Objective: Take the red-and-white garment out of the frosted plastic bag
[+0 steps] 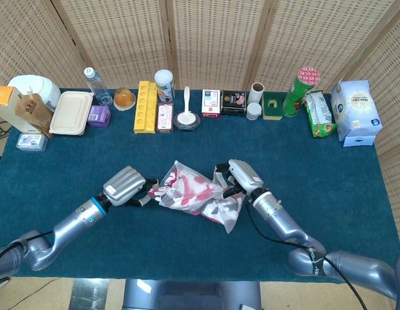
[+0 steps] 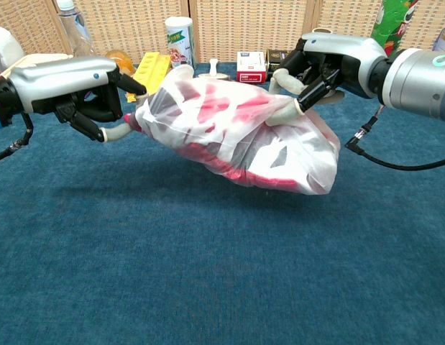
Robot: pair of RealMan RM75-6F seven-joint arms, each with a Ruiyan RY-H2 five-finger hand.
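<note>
The frosted plastic bag [image 2: 236, 136] hangs clear of the table [image 2: 208, 273], with open blue cloth beneath it and on every side; the near table edge lies well in front of it, and the row of goods along the far edge stands well behind it. To the left of the bag, the left hand [image 2: 78, 83] has its fingers closed on the bag's gathered left end, where a bit of red cloth shows at the fingertips. Inside the bag the red-and-white garment [image 2: 222, 115] fills most of the film, red patches toward the left and top, white and dark folds toward the right. At the upper right of the bag, the right hand [image 2: 319, 68] pinches the plastic between thumb and fingers. The bag's right end sags lower than its left, and its lowest corner hangs just above the cloth
</note>
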